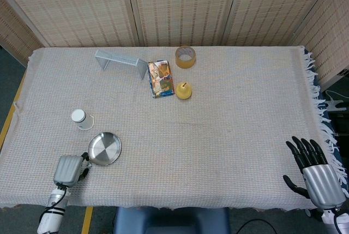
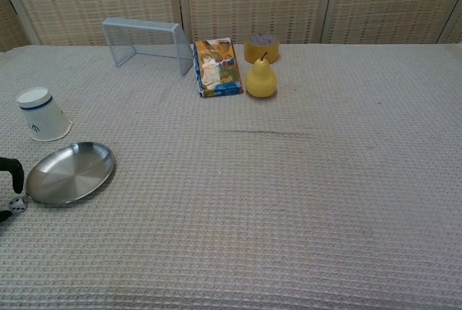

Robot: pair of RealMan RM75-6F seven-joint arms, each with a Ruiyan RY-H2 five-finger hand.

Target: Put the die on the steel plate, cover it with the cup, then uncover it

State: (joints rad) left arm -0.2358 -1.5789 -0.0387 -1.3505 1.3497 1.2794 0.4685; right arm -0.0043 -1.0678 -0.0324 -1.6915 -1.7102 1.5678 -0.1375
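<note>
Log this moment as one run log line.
left robot hand: at die beside plate | right robot hand: open, idle | cup: upside down, untouched

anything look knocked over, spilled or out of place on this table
Nothing is spilled or damaged. The cup stands upside down beside the steel plate, and the plate is bare. The die sits off the plate at its near-left rim, between the left hand's fingertips. The pear stands upright.

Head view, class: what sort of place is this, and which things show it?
Probably an indoor robot test bench: a cloth-covered table backed by woven screens, with unrelated props such as a tape roll and a pear.
</note>
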